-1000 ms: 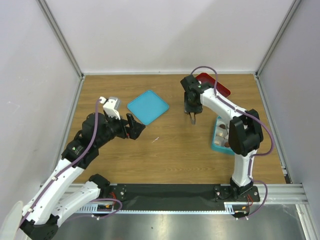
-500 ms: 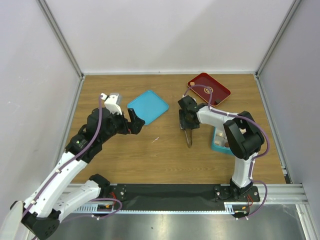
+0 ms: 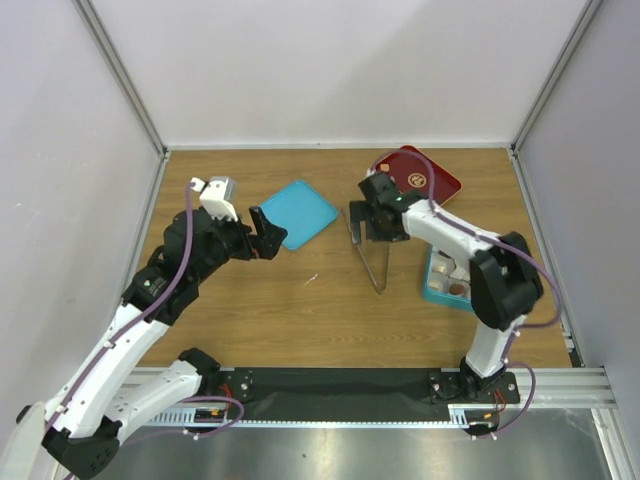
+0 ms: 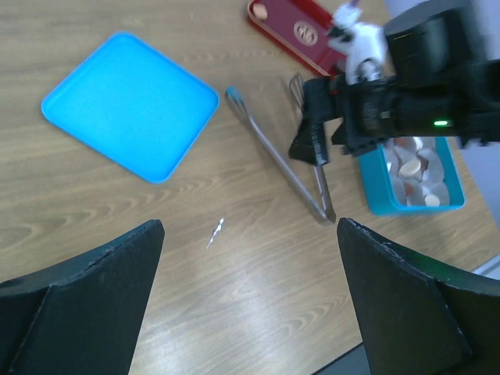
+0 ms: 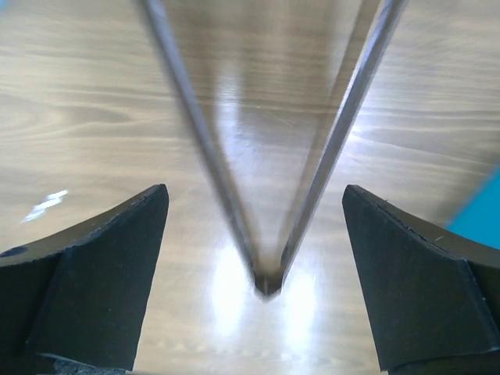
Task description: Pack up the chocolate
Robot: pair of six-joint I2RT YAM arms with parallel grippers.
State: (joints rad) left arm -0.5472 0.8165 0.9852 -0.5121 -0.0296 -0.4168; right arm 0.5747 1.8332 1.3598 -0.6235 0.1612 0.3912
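Observation:
Several chocolate pieces [image 4: 415, 169], brown, tan and cream, sit in the teal box [image 4: 376, 194] at the right; the top view shows the chocolate [image 3: 452, 276] in the teal box [image 3: 430, 283] too. Metal tongs [image 3: 374, 262] lie spread in a V on the wood. My right gripper [image 3: 368, 232] hovers open over the tongs' arms, holding nothing. In the right wrist view the tongs [image 5: 267, 277] lie between the right gripper's [image 5: 254, 195] wide jaws. My left gripper [image 3: 266, 232] is open and empty, above bare wood, left of the tongs [image 4: 277, 160]. A tan piece [image 4: 260, 12] lies in the red tray.
The flat teal lid [image 3: 296, 213] lies left of centre, by the left gripper. The dark red tray [image 3: 432, 178] with a gold emblem sits at the back right, behind the right arm. A small white scrap [image 4: 215, 232] lies on the wood. Frame posts and walls enclose the table.
My right gripper has opened and let go of the tongs, which sprang apart and now lie on the table. The right wrist came forward, then drew partly back toward the red tray. The left arm shifted slightly back.

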